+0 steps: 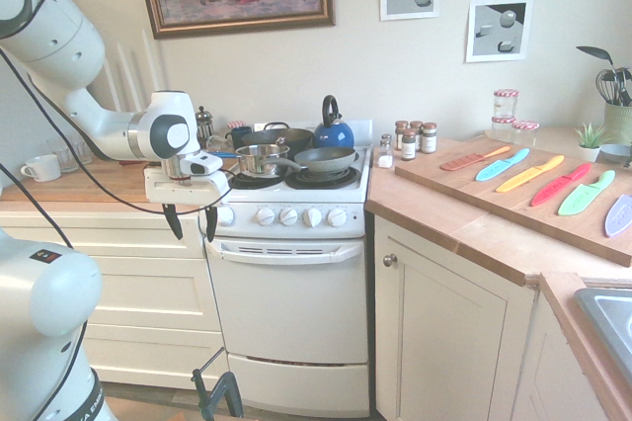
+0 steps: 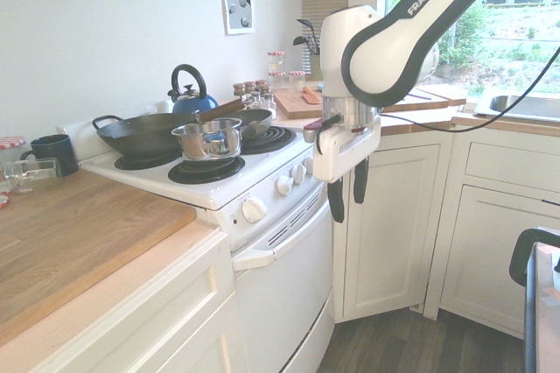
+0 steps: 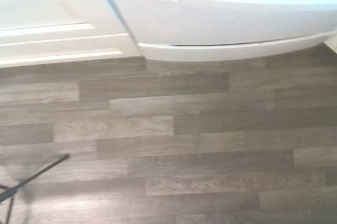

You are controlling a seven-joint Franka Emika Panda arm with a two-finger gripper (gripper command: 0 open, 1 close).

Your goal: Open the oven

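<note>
The oven is a narrow white stove with a row of white knobs and a shut drop-down door under a vented handle. It also shows in the second exterior view, oven, handle. My gripper hangs open with its dark fingers pointing down, in front of the stove's left front corner, level with the knobs and just above the handle; gripper. It holds nothing. The wrist view looks down at the oven's curved bottom front and the wood floor.
A steel pot, pans and a blue kettle stand on the burners. Cream drawers lie left of the oven, a cream cabinet door right. A board with coloured knives rests on the right counter.
</note>
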